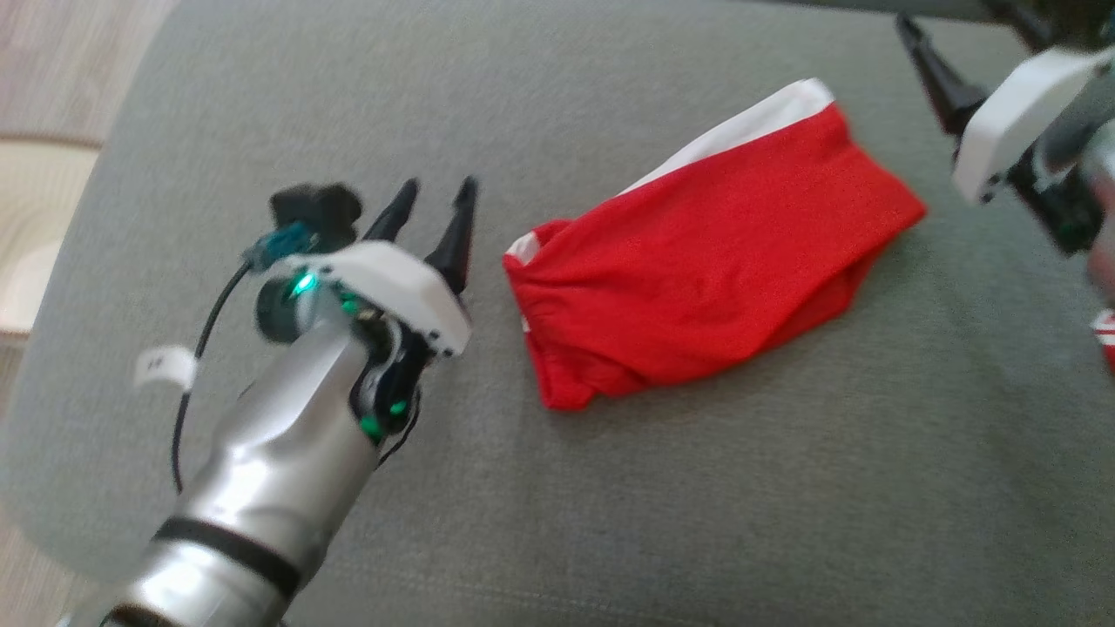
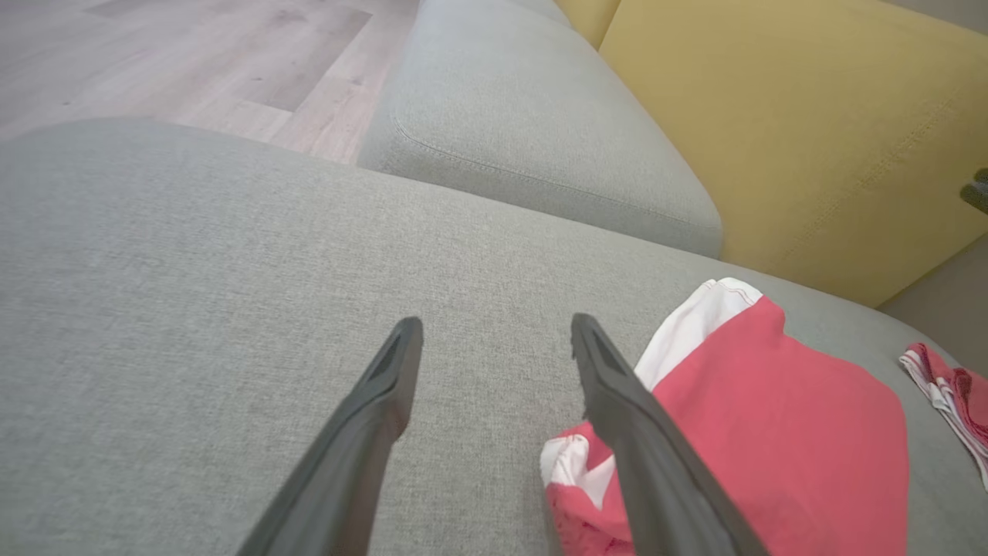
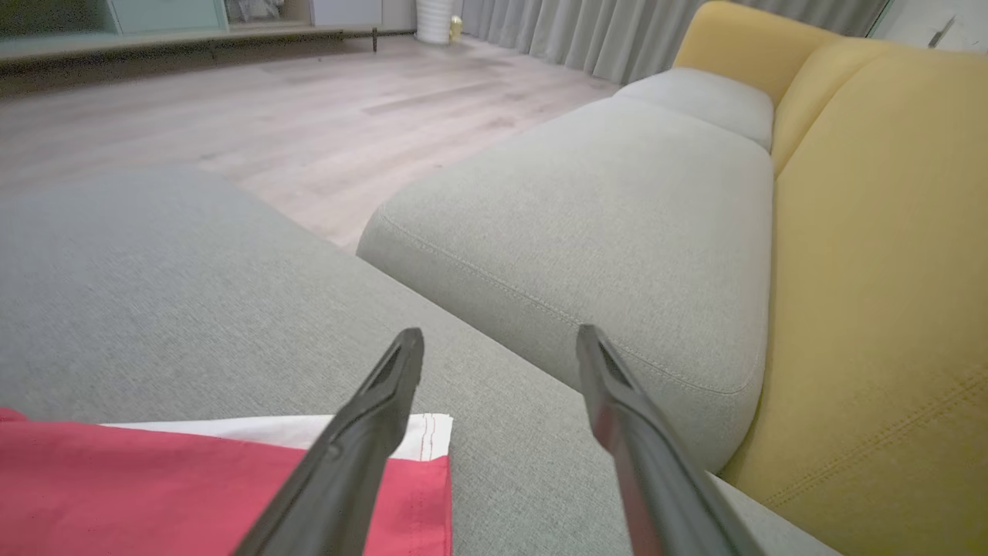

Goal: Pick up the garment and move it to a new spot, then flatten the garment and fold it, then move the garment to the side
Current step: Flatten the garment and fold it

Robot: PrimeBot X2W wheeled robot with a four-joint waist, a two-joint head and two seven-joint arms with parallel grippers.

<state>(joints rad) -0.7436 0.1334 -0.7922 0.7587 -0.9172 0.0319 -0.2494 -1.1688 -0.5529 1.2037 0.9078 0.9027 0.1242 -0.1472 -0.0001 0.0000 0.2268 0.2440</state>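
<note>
Head view: red garment (image 1: pixel 706 252) lies on the grey cushion (image 1: pixel 610 488), long axis near-left to far-right, just right of my wide, empty left gripper (image 1: pixel 440 187); left wrist: it sits lower right; right wrist: my right gripper (image 3: pixel 500 336), wide, empty, right of and beyond its white-edged corner.

The garment (image 1: pixel 714 252) lies on the seat cushion (image 1: pixel 610 488), between the two pairs of fingers: just right of the left fingers (image 1: pixel 457 231), and left of and nearer than the right fingers (image 1: pixel 936 74). Ahead of both pairs a second cushion (image 3: pixel 602 201) adjoins the seat cushion, with the backrest (image 3: pixel 888 270) to their right and the floor (image 3: pixel 270 116) to their left. A small cloth (image 2: pixel 945 390) lies on the seat cushion beyond the garment, far right of the left fingers
</note>
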